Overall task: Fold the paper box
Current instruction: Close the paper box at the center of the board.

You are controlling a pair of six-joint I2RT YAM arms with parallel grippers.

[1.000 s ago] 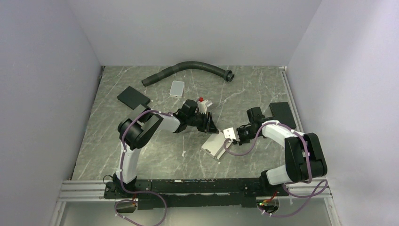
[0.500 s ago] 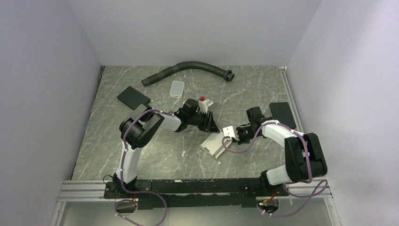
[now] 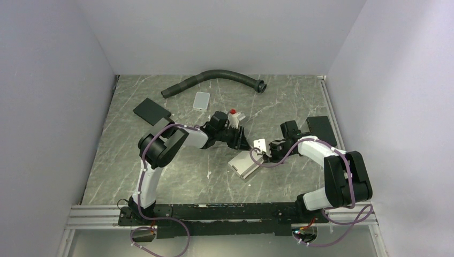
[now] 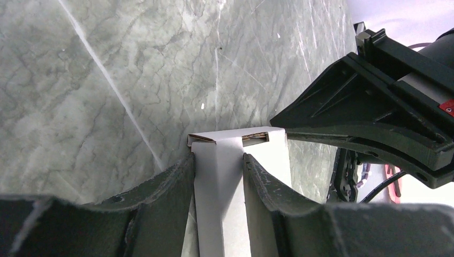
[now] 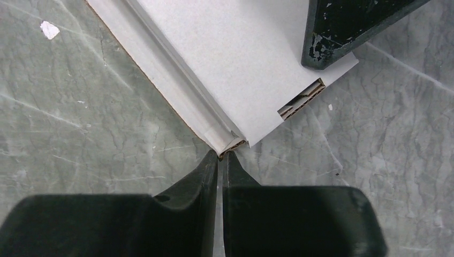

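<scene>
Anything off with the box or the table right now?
Nothing spilled or torn. One oddity: the fold edge of the paper box, at the right pincer, looks rolled rather than sharply creased. The left pincer straddles another panel.

Left arm reaches from base toward 1 o'clock, elbow bent. Left gripper (image 3: 239,141) points to 3 o'clock, fingers (image 4: 172,182) open either side of a flap of the paper box (image 3: 243,167). Right arm folds in toward 10 o'clock. Right gripper (image 3: 260,153) sits low, fingers (image 5: 199,176) almost touching, pinching the box corner.
</scene>
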